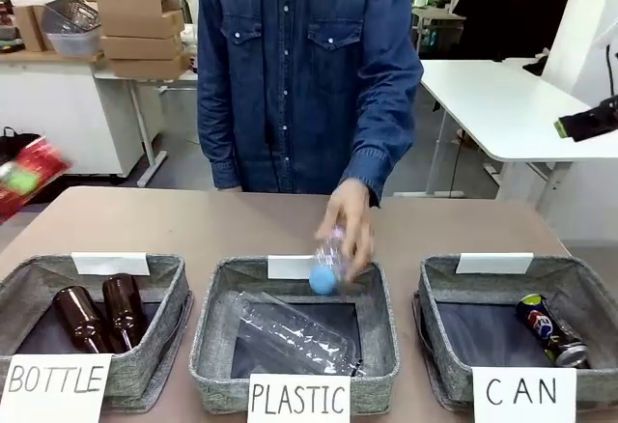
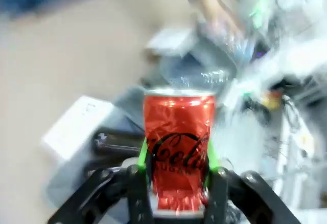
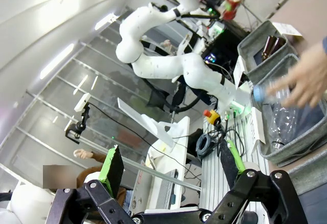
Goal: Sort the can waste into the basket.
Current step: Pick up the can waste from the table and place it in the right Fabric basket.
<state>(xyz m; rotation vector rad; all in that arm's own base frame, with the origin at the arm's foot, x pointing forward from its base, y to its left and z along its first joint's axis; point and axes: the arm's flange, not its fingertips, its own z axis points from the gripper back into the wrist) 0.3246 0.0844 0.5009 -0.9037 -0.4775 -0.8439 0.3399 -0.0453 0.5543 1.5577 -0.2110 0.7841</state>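
**A:** Where's your left pincer [image 2: 178,175]?

**B:** You have it pinching the red metal drink can with the silver top [image 2: 178,142], green pads [image 2: 142,158] pressed on both sides of the can's lower half. The can stands upright between them, its black script facing the wrist camera and its foot crumpled. In the front view you can see a red-and-green blur at the far left edge, well clear of the baskets.

**A:** And the right pincer [image 3: 171,165]?

**B:** Spread wide, nothing between the fingers, pointing away from the brown surface [image 1: 193,220] towards the room.

**A:** Where does the other can sit?

**B:** The dark blue metal can with the red-white logo [image 1: 548,329] lies on its side in the grey fabric rectangular basket signed "CAN" [image 1: 435,297], against the right wall, silver end towards you. The dark floor to its left is bare, so you have open room there.

**A:** Anything crowding the middle?

**B:** The person's hand [image 1: 351,220] holds a clear plastic bottle with a blue cap [image 1: 326,264] over the far rim of the grey basket signed "PLASTIC" [image 1: 208,336], which already holds another clear bottle [image 1: 294,331]. The grey basket signed "BOTTLE" [image 1: 174,293] on your left holds two brown glass bottles [image 1: 97,315]. Narrow strips of surface separate the three baskets; the strip beyond them is open.
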